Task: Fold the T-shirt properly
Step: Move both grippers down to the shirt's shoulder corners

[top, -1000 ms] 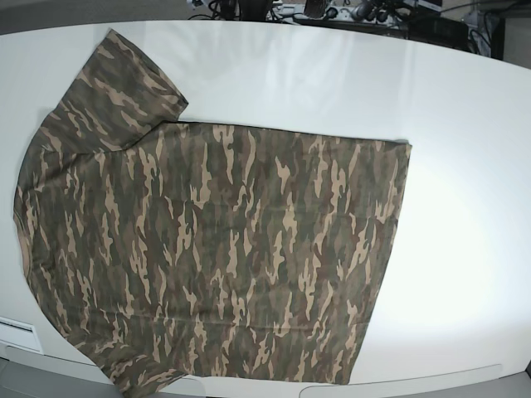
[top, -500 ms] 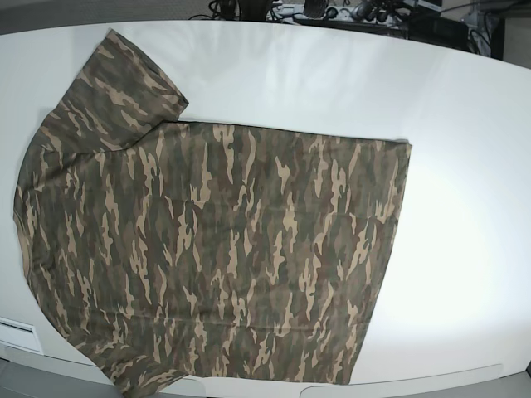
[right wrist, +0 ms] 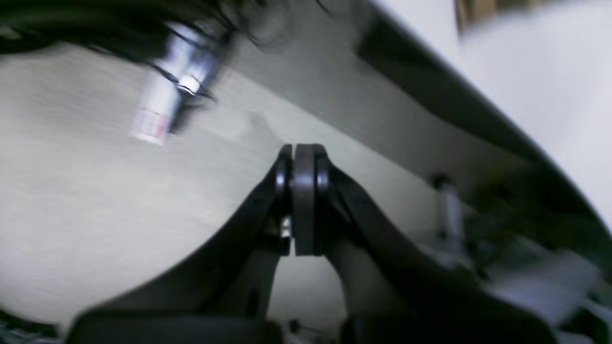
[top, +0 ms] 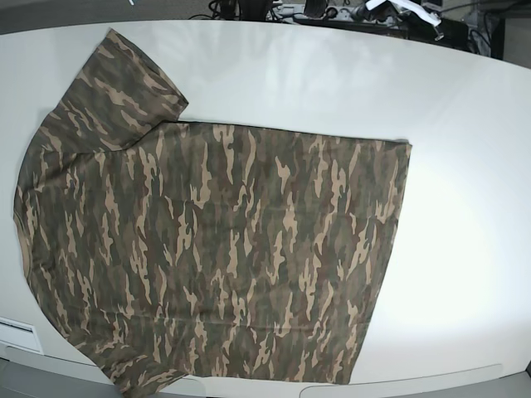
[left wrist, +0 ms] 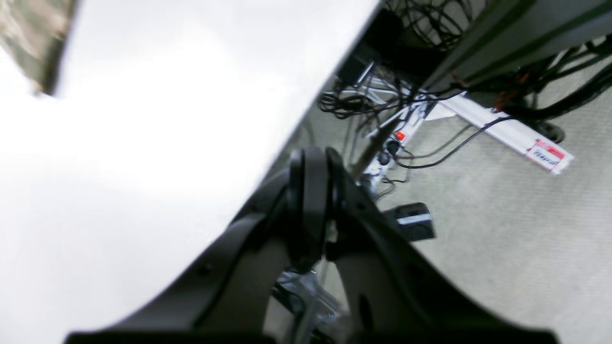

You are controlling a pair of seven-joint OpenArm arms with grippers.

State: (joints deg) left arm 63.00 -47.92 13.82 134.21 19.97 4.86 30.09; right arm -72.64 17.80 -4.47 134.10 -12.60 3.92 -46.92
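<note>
1. Your left gripper (left wrist: 310, 162) is pinched tight on nothing, its jaws pressed flat together. It hangs off the edge of the desk (left wrist: 143, 143), over the floor and a tangle of cables (left wrist: 382, 95); it is on the move, raised well above where it was, heading in to work.

2. From that gripper, the T-shirt (left wrist: 33, 43) is well away across bare desk, only a blurred camouflage corner showing at the far upper left of its wrist view.

3. Your right gripper (right wrist: 302, 165) is likewise clenched and empty. It too sits off the desk, over the floor, with the desk rim up and to its right (that wrist view is blurred, so finer detail is lost).

4. In the base view, the T-shirt (top: 216, 249) lies spread flat on the desk (top: 465, 166), body unfolded, one sleeve reaching toward the far left corner and the hem at the right. Part of your left gripper shows at the top right edge of this view, beyond the desk, so nothing touches the cloth.

5. Spread this flat and smooth, the shirt is ready for a first fold, and I judge that no fold has been made.

6. You will need to part both grippers before reaching in, since clenched jaws cannot pinch a single layer. The near sleeve hangs at the desk's front edge, so lift it carefully or the cloth may slide off.
</note>
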